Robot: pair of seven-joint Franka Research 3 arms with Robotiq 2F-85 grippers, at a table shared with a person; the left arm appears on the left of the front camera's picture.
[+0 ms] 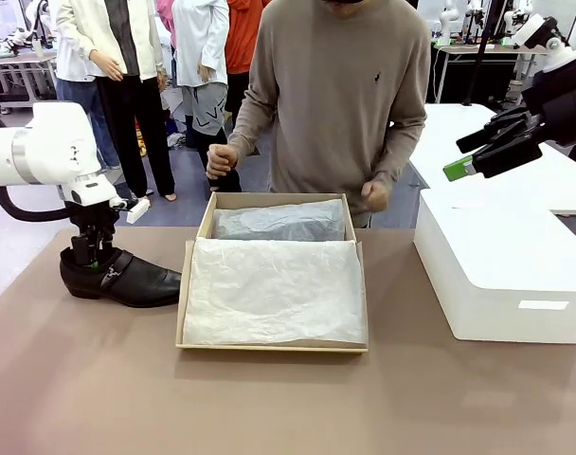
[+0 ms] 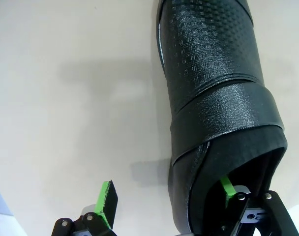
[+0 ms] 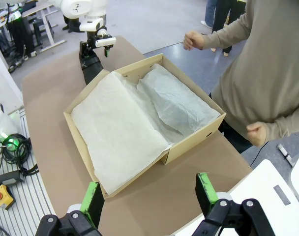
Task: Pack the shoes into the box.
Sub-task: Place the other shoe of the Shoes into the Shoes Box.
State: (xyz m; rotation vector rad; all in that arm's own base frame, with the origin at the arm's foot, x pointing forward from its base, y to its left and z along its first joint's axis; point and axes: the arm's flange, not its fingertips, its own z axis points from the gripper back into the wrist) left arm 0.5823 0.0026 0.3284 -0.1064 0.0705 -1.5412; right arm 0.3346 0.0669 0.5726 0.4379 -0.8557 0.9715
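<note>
One shiny black shoe [image 1: 127, 277] with a side buckle lies on the table left of the box [image 1: 182, 303], toe pointing right. My left gripper [image 1: 87, 248] stands over its heel, open. In the left wrist view one green pad [image 2: 227, 186] is inside the shoe [image 2: 218, 98] opening and the other finger [image 2: 106, 201] is outside, astride the heel wall. The tan box is open and lined with white tissue paper [image 1: 269, 289]. A darker shape shows through the paper in its far half. My right gripper [image 1: 460, 156] hangs open, high at the right, above the large white box.
A large white rounded box [image 1: 501, 265] stands right of the cardboard box. A person stands at the far edge with fists [image 1: 222, 161] [image 1: 375, 194] held above the table. Bare brown tabletop [image 1: 269, 408] stretches along the near side.
</note>
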